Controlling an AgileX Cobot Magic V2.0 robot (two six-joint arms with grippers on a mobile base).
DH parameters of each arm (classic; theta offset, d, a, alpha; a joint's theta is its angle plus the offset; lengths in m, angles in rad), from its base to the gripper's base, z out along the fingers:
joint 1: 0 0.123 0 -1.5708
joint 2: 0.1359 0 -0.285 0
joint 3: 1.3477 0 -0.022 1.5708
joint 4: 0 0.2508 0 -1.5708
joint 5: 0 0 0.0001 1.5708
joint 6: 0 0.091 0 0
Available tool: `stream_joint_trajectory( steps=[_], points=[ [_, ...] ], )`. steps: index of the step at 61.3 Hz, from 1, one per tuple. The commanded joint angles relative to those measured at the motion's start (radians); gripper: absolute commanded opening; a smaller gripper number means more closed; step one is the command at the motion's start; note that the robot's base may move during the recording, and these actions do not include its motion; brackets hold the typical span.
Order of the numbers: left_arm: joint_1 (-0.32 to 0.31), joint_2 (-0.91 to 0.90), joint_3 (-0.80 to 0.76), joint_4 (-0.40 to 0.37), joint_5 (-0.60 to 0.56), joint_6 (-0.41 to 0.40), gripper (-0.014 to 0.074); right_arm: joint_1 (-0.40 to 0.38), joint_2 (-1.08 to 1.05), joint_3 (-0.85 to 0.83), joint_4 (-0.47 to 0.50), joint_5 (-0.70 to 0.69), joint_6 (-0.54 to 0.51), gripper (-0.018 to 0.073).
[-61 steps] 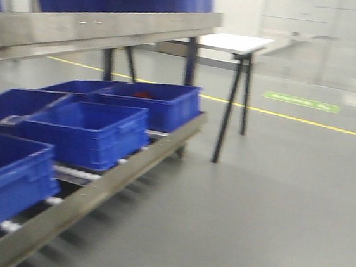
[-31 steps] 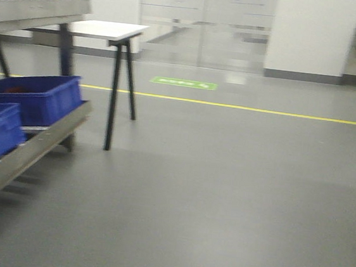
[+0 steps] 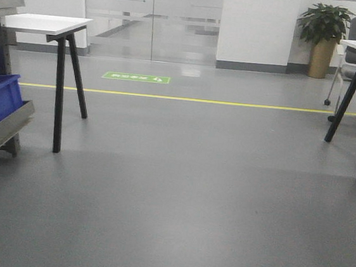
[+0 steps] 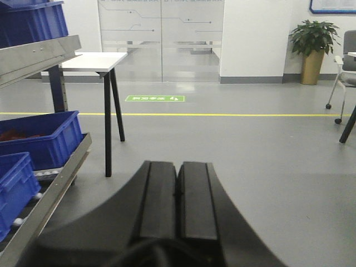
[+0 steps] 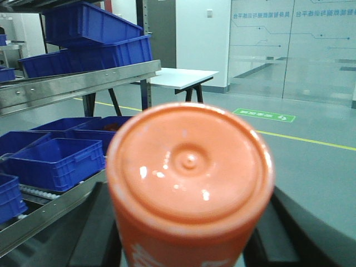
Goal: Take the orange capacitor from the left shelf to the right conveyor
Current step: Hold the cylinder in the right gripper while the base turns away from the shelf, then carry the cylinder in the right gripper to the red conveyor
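Fingers (image 5: 97, 233) of the right hand (image 5: 188, 245) flank the orange capacitor (image 5: 189, 172) on both sides and pinch it. Its flat orange top is turned to the wrist camera, and a scrap of white print shows low on its side. The capacitor is off the left shelf (image 5: 83, 83), out in front of its steel lip and apart from it.

Blue bins (image 5: 94, 28) stand on that shelf, and lower bins (image 5: 55, 158) sit on the roller rack (image 5: 55, 211) beneath it.

The left hand (image 4: 178, 172) has its two black pads (image 4: 161, 200) pressed together with nothing between them, and the shelf is off to its left.

Beyond the shelf's far end stands a white desk (image 4: 92, 60) on black legs. Farther from the shelf, a yellow line (image 4: 222, 115) crosses the grey floor, with a green floor sign (image 4: 154, 98) and glass doors (image 4: 161, 39) behind it. A potted plant (image 4: 314, 41) stands well apart from the shelf, by the far wall.
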Motion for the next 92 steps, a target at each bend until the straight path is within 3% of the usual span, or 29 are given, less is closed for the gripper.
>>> stream_joint_trajectory(
  steps=[1, 92],
  points=[
    [-0.002, 0.01, -0.008, -0.005, -0.084, 0.0, -0.0105, -0.004, -0.004, -0.025, -0.008, -0.091, -0.008, 0.0055],
    [-0.002, 0.01, -0.008, -0.005, -0.084, 0.0, -0.0105, -0.004, -0.004, -0.025, -0.008, -0.091, -0.008, 0.0055]
  ],
)
